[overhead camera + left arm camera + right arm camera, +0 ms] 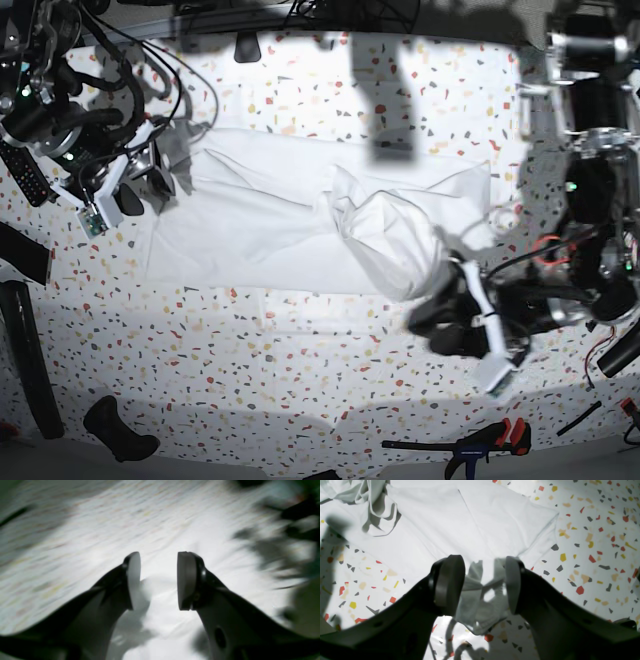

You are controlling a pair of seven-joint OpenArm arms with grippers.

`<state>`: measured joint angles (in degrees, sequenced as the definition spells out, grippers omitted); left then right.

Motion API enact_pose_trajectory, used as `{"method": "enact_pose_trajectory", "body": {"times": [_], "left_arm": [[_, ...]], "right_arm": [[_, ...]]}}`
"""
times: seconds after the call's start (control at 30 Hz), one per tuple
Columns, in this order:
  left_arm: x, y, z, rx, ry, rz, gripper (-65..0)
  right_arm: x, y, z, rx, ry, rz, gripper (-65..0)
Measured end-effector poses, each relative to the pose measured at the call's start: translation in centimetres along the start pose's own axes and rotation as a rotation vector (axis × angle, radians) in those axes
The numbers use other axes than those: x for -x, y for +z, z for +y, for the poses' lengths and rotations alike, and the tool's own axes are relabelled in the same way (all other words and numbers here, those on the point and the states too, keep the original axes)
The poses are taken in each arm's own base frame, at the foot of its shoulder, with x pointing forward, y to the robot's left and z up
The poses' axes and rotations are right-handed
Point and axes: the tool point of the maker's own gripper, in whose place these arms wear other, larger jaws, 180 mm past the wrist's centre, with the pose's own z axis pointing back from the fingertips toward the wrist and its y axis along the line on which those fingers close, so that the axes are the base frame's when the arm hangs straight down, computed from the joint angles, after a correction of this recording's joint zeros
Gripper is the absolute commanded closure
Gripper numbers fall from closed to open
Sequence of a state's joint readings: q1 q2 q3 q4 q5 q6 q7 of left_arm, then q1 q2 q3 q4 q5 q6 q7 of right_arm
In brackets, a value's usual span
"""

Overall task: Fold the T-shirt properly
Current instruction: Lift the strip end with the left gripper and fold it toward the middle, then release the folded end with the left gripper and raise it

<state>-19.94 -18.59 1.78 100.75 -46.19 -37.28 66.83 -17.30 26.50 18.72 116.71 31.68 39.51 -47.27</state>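
The speckled terrazzo tabletop (300, 390) is seen across the whole base view, and the white T-shirt (260, 225) is spread over its middle, lying mostly flat toward that view's left, while a bunched, raised fold (385, 240) is heaped toward that view's right. The left gripper (450, 320) is found low at that view's right, just beside the lower end of the heaped cloth; in the left wrist view, which is blurred, its jaws are shown standing apart with only white cloth (165, 620) seen beyond them, and nothing is seen clamped between them. The right gripper (150, 180) is placed at the shirt's edge on the base view's left; in the right wrist view the right gripper (485, 582) is shown with jaws apart, and a crumpled bit of shirt edge (480, 605) is seen between and below the pads, though whether it is pinched cannot be told.
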Motion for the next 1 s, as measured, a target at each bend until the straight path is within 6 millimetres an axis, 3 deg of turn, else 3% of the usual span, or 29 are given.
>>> {"method": "enact_pose_trajectory", "body": {"times": [0.13, 0.3, 0.5, 1.0], "left_arm": [[2.9, 1.9, 3.3, -0.142, -0.005, 0.101, -23.4], [4.7, 2.1, 4.2, -0.239, 0.004, 0.037, -23.4], [8.6, 1.3, 2.5, -0.263, 0.026, 0.066, -23.4], [10.7, -2.4, -2.4, -0.244, 0.115, 0.036, -23.4]], "right_arm": [[-0.1, 0.0, 0.1, -0.007, -0.005, -0.006, -29.5], [-0.8, 0.0, 0.9, -0.052, -0.038, -0.045, -29.5], [-0.6, 0.0, 0.9, -0.051, -0.038, -0.033, -29.5], [-0.6, 0.0, 0.9, -0.051, -0.039, -0.034, -29.5]]}}
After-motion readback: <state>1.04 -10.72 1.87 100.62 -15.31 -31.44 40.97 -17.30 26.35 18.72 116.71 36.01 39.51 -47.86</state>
